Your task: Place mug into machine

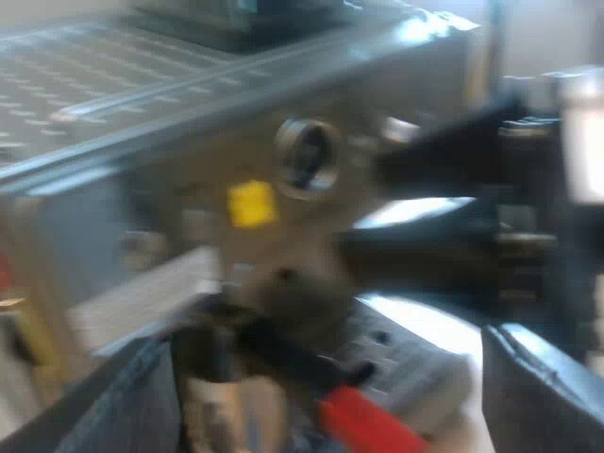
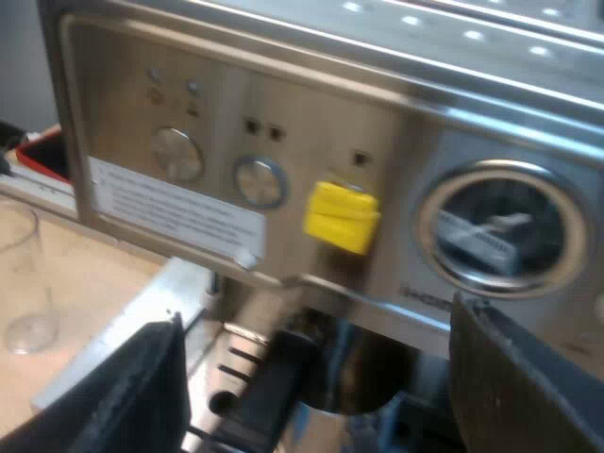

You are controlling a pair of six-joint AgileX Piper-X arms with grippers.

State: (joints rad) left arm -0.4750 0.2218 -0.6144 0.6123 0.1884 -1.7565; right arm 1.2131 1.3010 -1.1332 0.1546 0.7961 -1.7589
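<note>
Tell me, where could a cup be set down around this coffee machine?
Bare tabletop lies between the measuring glass and the espresso machine. Under the machine's front it is crowded: the holder juts over the drip tray.

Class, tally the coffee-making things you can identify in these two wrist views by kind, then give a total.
Espresso machine: 1
Metal holder: 1
Measuring glass: 1
Total: 3
The pale blurred shape under the holder is left uncounted.
</note>
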